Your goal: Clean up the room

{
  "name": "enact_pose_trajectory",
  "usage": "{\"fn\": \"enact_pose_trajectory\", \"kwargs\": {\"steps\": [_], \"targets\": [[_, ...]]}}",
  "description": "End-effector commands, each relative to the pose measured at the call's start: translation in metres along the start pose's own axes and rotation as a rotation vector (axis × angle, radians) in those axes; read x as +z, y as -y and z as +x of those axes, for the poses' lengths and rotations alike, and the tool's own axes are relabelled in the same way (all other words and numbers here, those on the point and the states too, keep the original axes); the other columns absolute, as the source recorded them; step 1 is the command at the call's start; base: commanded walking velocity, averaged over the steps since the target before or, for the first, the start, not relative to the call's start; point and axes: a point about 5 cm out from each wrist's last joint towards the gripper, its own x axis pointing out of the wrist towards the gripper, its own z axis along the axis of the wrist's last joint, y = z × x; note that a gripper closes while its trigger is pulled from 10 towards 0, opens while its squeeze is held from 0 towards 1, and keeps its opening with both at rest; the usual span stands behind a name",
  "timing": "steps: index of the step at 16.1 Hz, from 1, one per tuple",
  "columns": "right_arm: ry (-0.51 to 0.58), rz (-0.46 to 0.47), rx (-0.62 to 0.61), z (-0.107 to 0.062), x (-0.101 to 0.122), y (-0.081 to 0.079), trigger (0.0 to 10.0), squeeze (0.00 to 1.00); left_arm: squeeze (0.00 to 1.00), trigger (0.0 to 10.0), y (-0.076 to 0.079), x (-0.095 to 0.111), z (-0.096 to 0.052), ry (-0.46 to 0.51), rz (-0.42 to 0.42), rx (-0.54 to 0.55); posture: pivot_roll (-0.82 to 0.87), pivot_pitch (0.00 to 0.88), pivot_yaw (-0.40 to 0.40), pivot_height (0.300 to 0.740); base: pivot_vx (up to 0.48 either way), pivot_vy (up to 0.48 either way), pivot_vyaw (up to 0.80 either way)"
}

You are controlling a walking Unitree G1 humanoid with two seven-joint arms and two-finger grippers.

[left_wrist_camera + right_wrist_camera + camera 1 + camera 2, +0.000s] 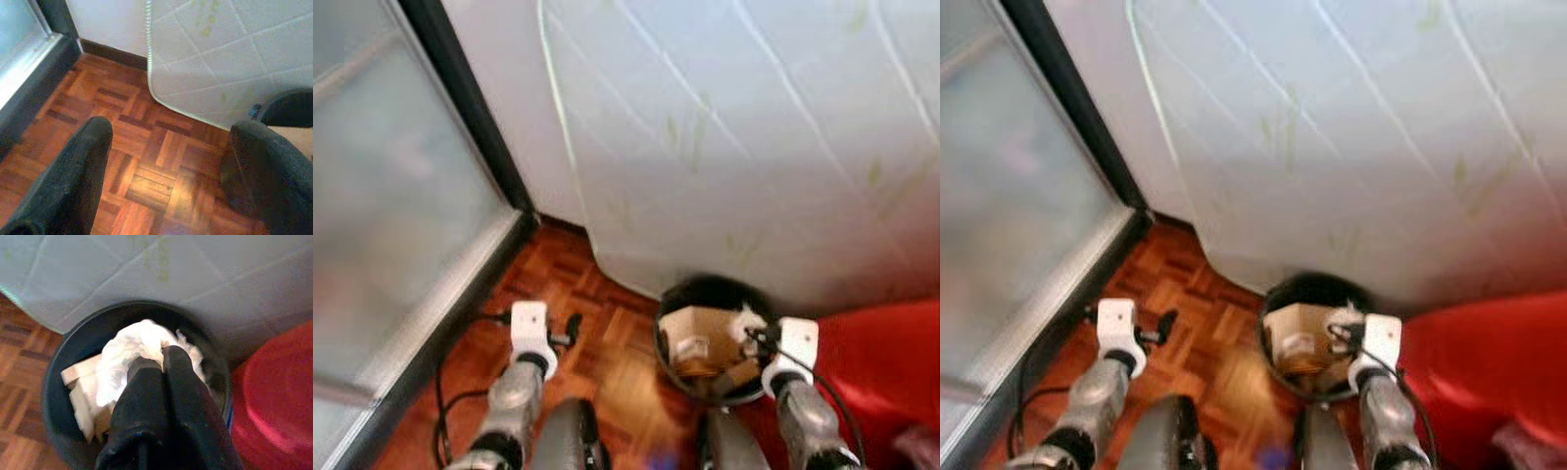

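One bin (668,311) at lower centre holds one box (697,338); right gripper (161,357) jaws clamp one tissue (134,350) above it, left gripper (171,142) jaws apart over the floor (142,147).

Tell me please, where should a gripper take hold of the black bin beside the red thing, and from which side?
Probably the black bin is best gripped at its rim, from above on the parquet side. The rim is thin and open there. The white quilted cover stands close behind its far side, the red thing crowds another, and the right gripper, shut on crumpled white paper, is over its mouth.

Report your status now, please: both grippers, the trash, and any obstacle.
Right gripper shut on white crumpled paper, over black bin. Left gripper open, empty, above parquet floor. Nothing in the way.
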Motion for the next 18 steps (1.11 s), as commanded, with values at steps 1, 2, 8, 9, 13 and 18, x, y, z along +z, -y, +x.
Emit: {"fn": "enact_pose_trajectory", "kwargs": {"steps": [1,2,8,9,13,18], "targets": [[-0.038,0.007,0.017,0.000,-0.007,-0.011,10.0,0.00,0.00,10.0,-0.011,-0.007,-0.005,-0.028,-0.001,0.026,-0.05,0.215,0.073,0.615,0.000,0.000,0.00],[-0.048,0.003,0.009,0.000,-0.008,-0.010,10.0,0.00,0.00,10.0,-0.010,-0.007,-0.005,-0.029,-0.003,0.024,-0.05,0.215,0.073,0.615,0.000,0.000,0.00],[-0.088,0.017,0.003,0.001,-0.010,-0.012,10.0,0.00,0.00,10.0,-0.008,-0.008,-0.005,-0.035,-0.004,0.008,-0.04,0.221,0.075,0.615,0.000,0.000,0.00],[-0.081,0.016,0.009,0.002,-0.008,-0.015,10.0,0.00,0.00,10.0,-0.008,-0.008,-0.005,-0.035,-0.004,0.006,-0.04,0.221,0.075,0.615,0.000,0.000,0.00],[-0.078,0.006,0.058,0.005,-0.005,-0.024,10.0,0.80,0.00,10.0,-0.007,-0.007,-0.005,-0.035,-0.003,0.002,-0.03,0.222,0.074,0.615,0.000,0.000,0.00],[-0.081,0.003,0.093,0.005,-0.005,-0.028,10.0,1.00,0.00,10.0,-0.007,-0.007,-0.005,-0.035,-0.001,0.001,-0.03,0.223,0.074,0.615,0.000,0.000,0.00]]}}
